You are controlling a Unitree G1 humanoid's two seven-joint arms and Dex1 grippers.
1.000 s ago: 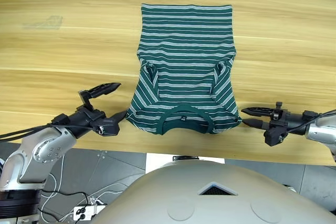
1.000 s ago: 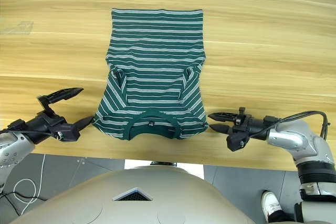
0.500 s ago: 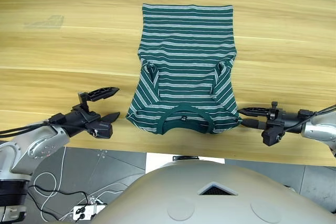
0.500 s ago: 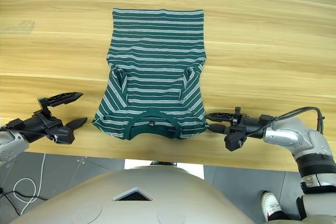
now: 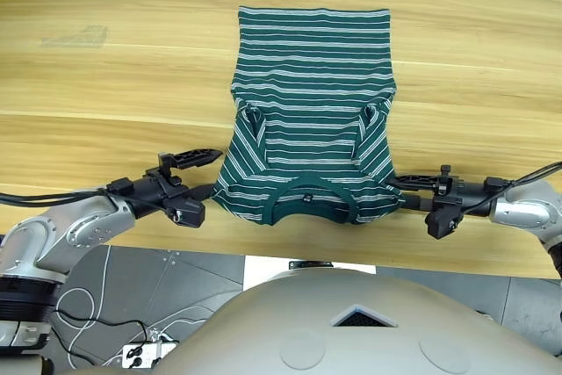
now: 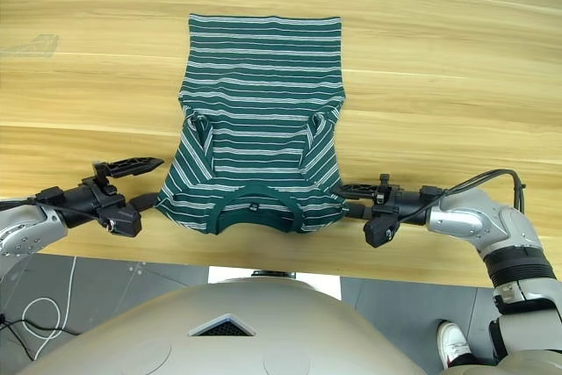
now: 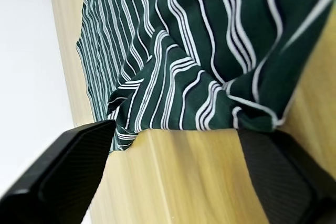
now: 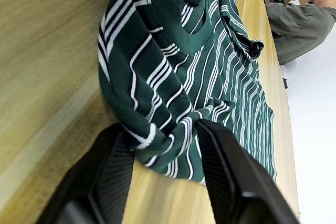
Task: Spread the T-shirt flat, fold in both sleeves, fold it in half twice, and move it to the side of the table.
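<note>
Both tools have closed in from the sides since the earlier frame and now bracket the near shoulder corners. The left tool stands wide, its fingers either side of the corner without pinching. The right tool is narrower, straddling cloth but seemingly not yet clamped. The T-shirt lies sleeves-in on the counter, collar nearest, hem farthest. It looks light and limp and would likely sag, so pinch every layer at the shoulders.

Head stereo pair looks down over surface, mid-range, both sharing whole T-shirt. Wrist cams low, close-up on its near corners.
</note>
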